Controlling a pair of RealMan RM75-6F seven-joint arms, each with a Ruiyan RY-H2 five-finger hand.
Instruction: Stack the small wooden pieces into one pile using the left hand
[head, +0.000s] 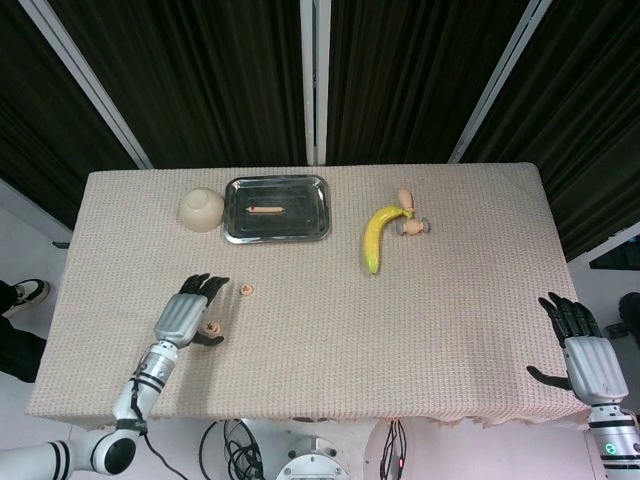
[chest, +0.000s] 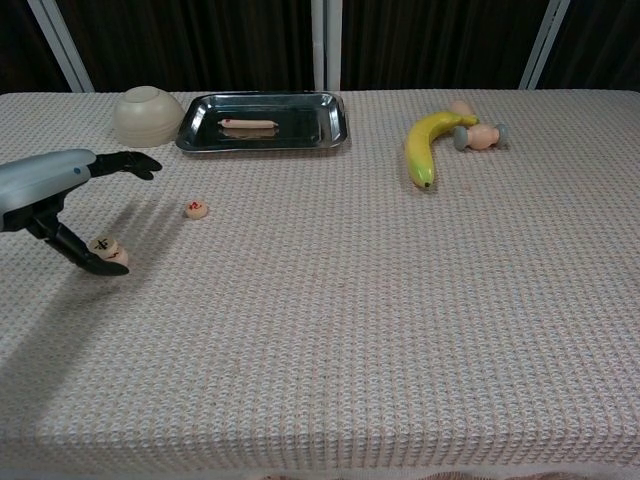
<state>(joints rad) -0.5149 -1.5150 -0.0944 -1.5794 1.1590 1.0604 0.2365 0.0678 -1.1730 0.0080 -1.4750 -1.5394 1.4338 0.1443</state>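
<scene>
1. Woven beige cloth covers the table (head: 330, 340), with dark curtains behind.
2. My left hand (head: 184, 316) hovers over the near-left area, fingers spread forward and the thumb curled under beside a small stack of wooden pieces (chest: 108, 250); it grips nothing that I can see (thumb tip looks to be touching the stack).
3. One loose wooden piece (chest: 197, 209) lies just beyond, apart from the stack.
4. Further off I see a bowl (head: 202, 209), a metal tray (head: 277, 208) and a banana (head: 377, 232).
5. My right hand (head: 583, 350) rests open at the table's near-right edge.
</scene>
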